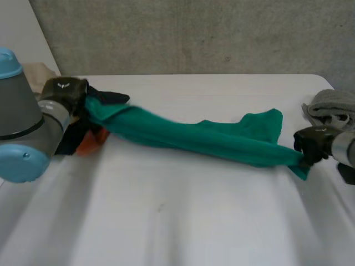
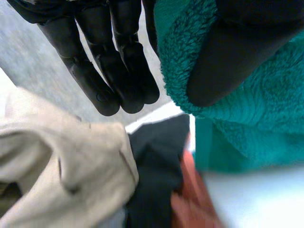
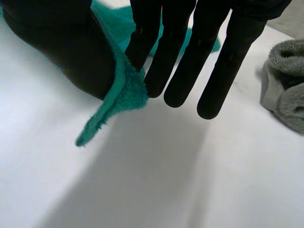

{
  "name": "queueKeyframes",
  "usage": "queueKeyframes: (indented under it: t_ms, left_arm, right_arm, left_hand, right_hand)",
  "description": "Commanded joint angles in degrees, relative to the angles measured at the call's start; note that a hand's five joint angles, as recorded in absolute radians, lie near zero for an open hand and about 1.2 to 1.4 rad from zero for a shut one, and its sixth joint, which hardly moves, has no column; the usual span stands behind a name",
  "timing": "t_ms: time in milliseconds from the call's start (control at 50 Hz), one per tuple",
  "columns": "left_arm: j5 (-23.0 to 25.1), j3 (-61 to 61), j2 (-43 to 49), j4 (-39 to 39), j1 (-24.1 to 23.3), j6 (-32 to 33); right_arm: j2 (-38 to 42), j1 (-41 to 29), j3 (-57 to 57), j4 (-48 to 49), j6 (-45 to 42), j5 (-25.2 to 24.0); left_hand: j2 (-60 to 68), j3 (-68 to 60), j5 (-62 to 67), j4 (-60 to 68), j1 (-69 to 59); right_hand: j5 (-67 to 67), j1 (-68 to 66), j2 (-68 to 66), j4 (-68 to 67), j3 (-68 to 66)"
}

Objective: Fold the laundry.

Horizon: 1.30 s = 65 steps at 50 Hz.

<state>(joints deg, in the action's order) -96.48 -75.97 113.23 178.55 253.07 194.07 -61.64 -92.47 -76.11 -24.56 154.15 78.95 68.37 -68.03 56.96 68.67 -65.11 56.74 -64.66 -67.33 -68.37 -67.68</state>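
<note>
Towel (image 1: 211, 138) between left hand (image 1: 64, 91), right hand (image 1: 312, 143)

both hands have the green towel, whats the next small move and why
Probably draw the green towel toward the bare table in front and lay it down flat. The left hand and right hand each pinch an end, and it stretches between them bunched like a rope, one end by the laundry pile, so it needs spreading before any fold.

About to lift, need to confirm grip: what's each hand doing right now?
Left hand: shut on one end of the towel, pinched against the thumb.
Right hand: shut on the towel's other end.
</note>
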Motion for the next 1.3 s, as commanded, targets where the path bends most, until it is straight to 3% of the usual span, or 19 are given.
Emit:
queueKeyframes:
  t_ms: [20,40,120,240,320,460,560,620,720,800,1060,1260,1300]
  left_arm:
    - [0.24,-6.47,-5.38,-12.78,-0.12,10.44]
    - [0.42,-7.95,-5.56,-15.49,-0.12,13.50]
    - [2.08,-10.95,-5.56,-20.16,-0.12,19.57]
    - [3.15,-10.08,-3.55,-19.91,-1.43,21.79]
    - [2.36,-2.62,-0.73,-18.68,-3.02,20.82]
    - [-0.46,21.10,4.63,-16.23,-4.07,13.10]
    - [-0.20,38.75,6.48,-5.54,-3.11,4.50]
    - [0.33,42.04,6.48,0.20,-2.67,0.88]
    - [0.33,41.96,6.74,7.06,-2.58,-3.78]
    - [0.42,38.89,7.62,6.90,-1.97,-3.44]
    - [2.53,20.35,12.10,6.80,-0.29,-2.03]
    - [4.73,10.59,17.82,5.05,0.49,11.23]
    - [4.81,9.70,17.56,4.87,0.76,12.29]
  right_arm:
    - [-8.31,4.05,-4.92,-17.16,-27.99,-2.14]
    - [-9.10,4.75,-6.15,-21.62,-34.82,-1.87]
    - [-9.20,4.94,-8.17,-28.25,-45.24,0.31]
    - [-6.74,2.74,-6.87,-26.68,-44.73,3.14]
    - [-4.46,0.90,-2.22,-23.96,-44.03,3.40]
    - [0.55,-2.97,21.32,-13.25,-37.01,6.65]
    - [3.37,-4.21,42.40,4.99,-23.33,9.02]
    - [3.02,-4.38,44.20,13.98,-17.77,9.03]
    - [-0.93,-5.43,37.82,30.24,-11.60,8.68]
    - [-3.92,-5.96,29.89,33.79,-11.77,7.27]
    - [-3.67,-6.23,7.83,31.42,-9.40,2.18]
    - [7.23,-4.30,-1.32,25.36,-10.45,1.73]
    - [7.15,-3.94,-1.68,24.57,-10.28,1.73]
  left_hand:
    - [11.63,-11.97,13.04,11.33,-14.89]
    - [11.63,-11.97,13.04,11.33,-14.89]
    - [11.63,-11.97,13.04,11.33,-14.89]
    - [11.63,-11.97,13.04,11.33,-14.89]
    - [11.63,-11.97,13.04,11.33,-14.89]
    - [11.63,-11.97,13.04,11.33,-14.89]
    - [11.63,-11.97,13.04,11.33,-14.89]
    - [11.63,-11.97,13.04,11.33,-14.89]
    - [11.63,-11.97,13.04,11.33,-14.89]
    - [11.63,-11.97,13.04,11.33,-14.89]
    - [11.63,-11.97,13.04,11.33,-14.89]
    - [11.63,-11.97,13.04,11.33,-14.89]
    - [4.97,-5.31,6.37,4.67,-8.22]
  right_hand:
    - [13.26,-15.34,-12.67,-11.63,-12.32]
    - [13.26,-15.34,-12.67,-11.63,-12.32]
    - [13.26,-15.34,-12.67,-11.63,-12.32]
    - [13.26,-15.34,-12.67,-11.63,-12.32]
    - [13.26,-15.34,-12.67,-11.63,-12.32]
    - [13.26,-15.34,-12.67,-11.63,-12.32]
    - [13.26,-15.34,-12.67,-11.63,-12.32]
    - [13.26,-15.34,-12.67,-11.63,-12.32]
    - [13.26,-15.34,-12.67,-11.63,-12.32]
    - [13.26,-15.34,-12.67,-11.63,-12.32]
    - [13.26,-15.34,-12.67,-11.63,-12.32]
    - [13.26,-15.34,-12.67,-11.63,-12.32]
    - [13.26,-15.34,-12.67,-11.63,-12.32]
